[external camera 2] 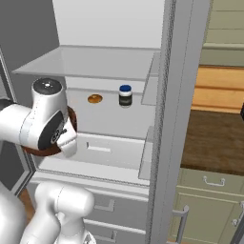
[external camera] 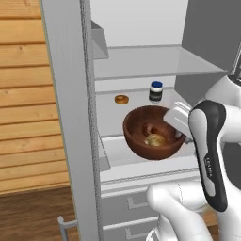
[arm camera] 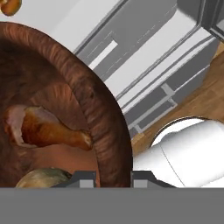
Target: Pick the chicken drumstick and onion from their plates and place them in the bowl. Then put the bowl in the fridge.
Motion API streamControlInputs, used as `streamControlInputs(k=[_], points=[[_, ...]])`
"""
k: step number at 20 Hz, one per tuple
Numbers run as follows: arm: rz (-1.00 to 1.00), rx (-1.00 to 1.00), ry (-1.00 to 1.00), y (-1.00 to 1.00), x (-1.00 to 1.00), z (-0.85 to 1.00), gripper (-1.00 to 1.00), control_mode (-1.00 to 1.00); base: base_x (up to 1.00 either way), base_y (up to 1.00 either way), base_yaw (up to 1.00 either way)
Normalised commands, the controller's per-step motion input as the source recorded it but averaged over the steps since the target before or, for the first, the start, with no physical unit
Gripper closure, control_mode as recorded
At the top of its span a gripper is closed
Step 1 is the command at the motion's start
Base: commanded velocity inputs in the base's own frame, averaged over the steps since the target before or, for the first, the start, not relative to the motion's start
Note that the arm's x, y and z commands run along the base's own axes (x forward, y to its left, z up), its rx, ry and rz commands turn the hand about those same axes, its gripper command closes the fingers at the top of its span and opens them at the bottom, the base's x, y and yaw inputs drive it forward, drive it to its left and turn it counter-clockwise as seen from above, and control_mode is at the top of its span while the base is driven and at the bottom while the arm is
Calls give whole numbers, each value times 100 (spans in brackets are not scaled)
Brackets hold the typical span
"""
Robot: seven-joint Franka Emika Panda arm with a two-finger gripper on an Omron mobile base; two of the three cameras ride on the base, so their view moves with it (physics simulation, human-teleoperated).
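bowl (external camera: 153, 133): deep, round, glossy wood-grain, dark reddish-brown; held up in the air by the gripper, in front of a white fridge shelf, above the drawers.
drumstick (arm camera: 46, 127): reddish-brown, shiny skin, fat end tapering to a thin tip; lies in the bowl, seen up close in hand view.
onion (external camera: 155, 140): small pale tan ball w/ papery look, in the bowl bottom, just beside the drumstick.
gripper (arm camera: 113, 178): at the bowl's near rim; fingers (arm camera: 85, 179) narrow, one inside the wall, one outside, pinching the rim.
arm (external camera: 207, 150): white shell, dark joint band, reaches in from the lower right in left base view; in right base view it covers most of the bowl.
fridge: grey-silver casing, white inside, glassy shelf (external camera: 155, 61) up top, white drawers (external camera 2: 102, 150) below.
jar (external camera 2: 125, 96): small dark cylinder, blue lid, stands at the back of the shelf.
round pastry (external camera 2: 95, 98): orange-brown, flat, lies near the jar, apart from it.
wall (external camera: 23, 94): horizontal wood planks, left of the fridge.
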Motion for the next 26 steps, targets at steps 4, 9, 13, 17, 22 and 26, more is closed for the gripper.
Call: streamControlInputs(k=[4,9,13,17,22,26], points=[[-16,24,-1,-12,29,0,100,-100,0,0,0],[-5,12,0,-15,23,0,100,-100,0,0,0],[-2,0,0,0,58,0,100,-100,0,0,0],[-2,0,-2,0,71,-11,100,-100,0,0,0],[0,0,-3,-1,83,-32,100,-100,0,0,0],[-1,2,1,-5,72,-13,100,-100,0,0,0]])
